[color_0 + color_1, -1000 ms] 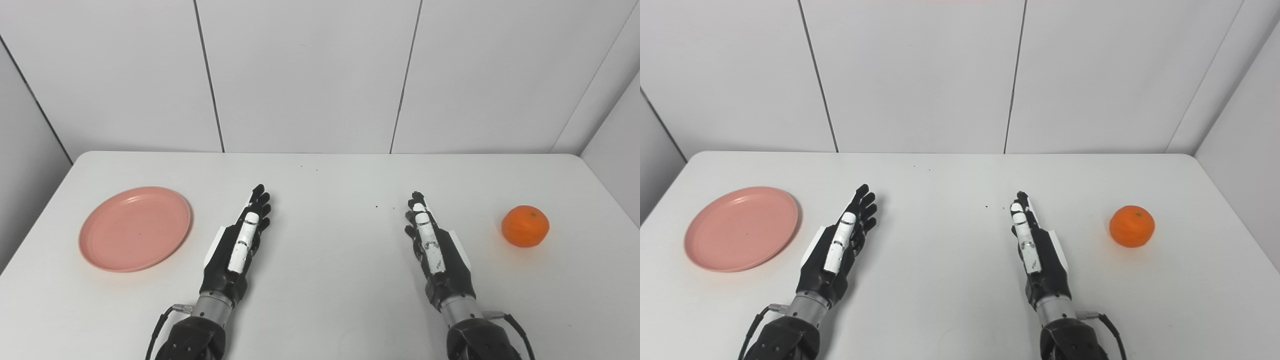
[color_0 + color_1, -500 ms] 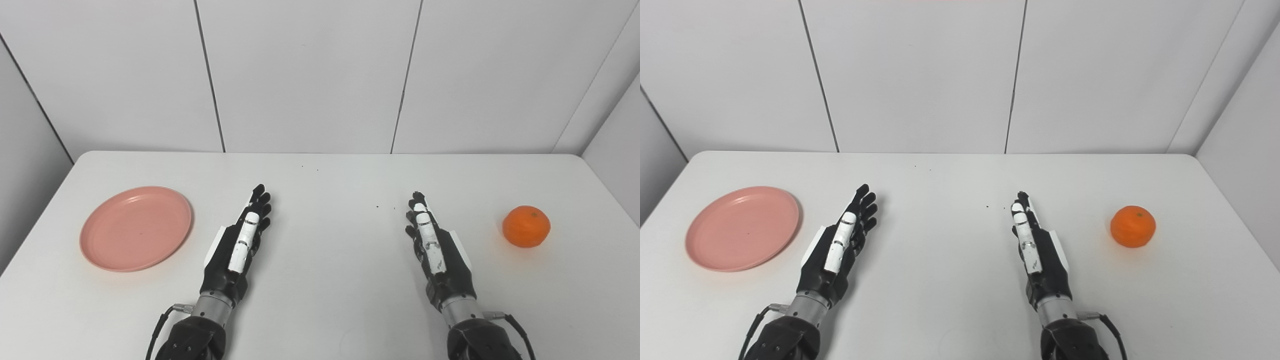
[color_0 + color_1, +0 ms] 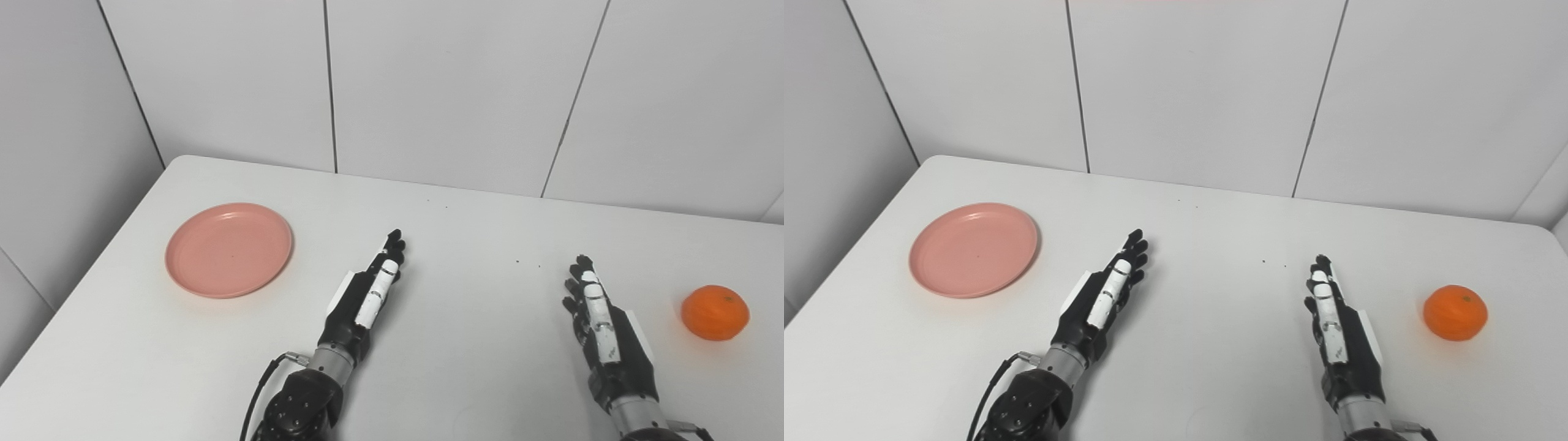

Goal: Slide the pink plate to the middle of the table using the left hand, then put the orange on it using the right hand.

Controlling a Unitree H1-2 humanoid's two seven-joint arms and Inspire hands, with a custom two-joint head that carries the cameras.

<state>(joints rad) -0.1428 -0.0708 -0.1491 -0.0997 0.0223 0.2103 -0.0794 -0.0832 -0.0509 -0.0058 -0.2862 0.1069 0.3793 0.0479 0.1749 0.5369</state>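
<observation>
— Which step can be taken to be in hand?

— The first, and it has hardly been begun. The pink plate (image 3: 228, 250) is seen flat on the white table (image 3: 478, 245) toward its left edge, well apart from the left hand (image 3: 366, 295), so nothing has yet been slid.

— How are the hands held?

— The left hand is stretched out edge-on above the table, fingers extended and close together, with nothing gripped. The right hand (image 3: 603, 327) is held the same way, extended and empty. The orange (image 3: 715, 312) is found at the far right of the table, near the right hand but not touched by it.

— What is called for next?

— It is judged that the left hand must be carried leftward to the plate's far rim, lowered onto it, and the plate drawn toward the middle of the table, between the two hands. Pressure should be kept light, since a shallow plate may be tipped at its rim. The orange is to be left alone until then.

— What differs from half a second ago?

— The whole picture has been shifted: the left wall is now shown and the table's edge runs aslant, so the camera has been turned leftward. No move of plate, orange or hands can be made out.
</observation>
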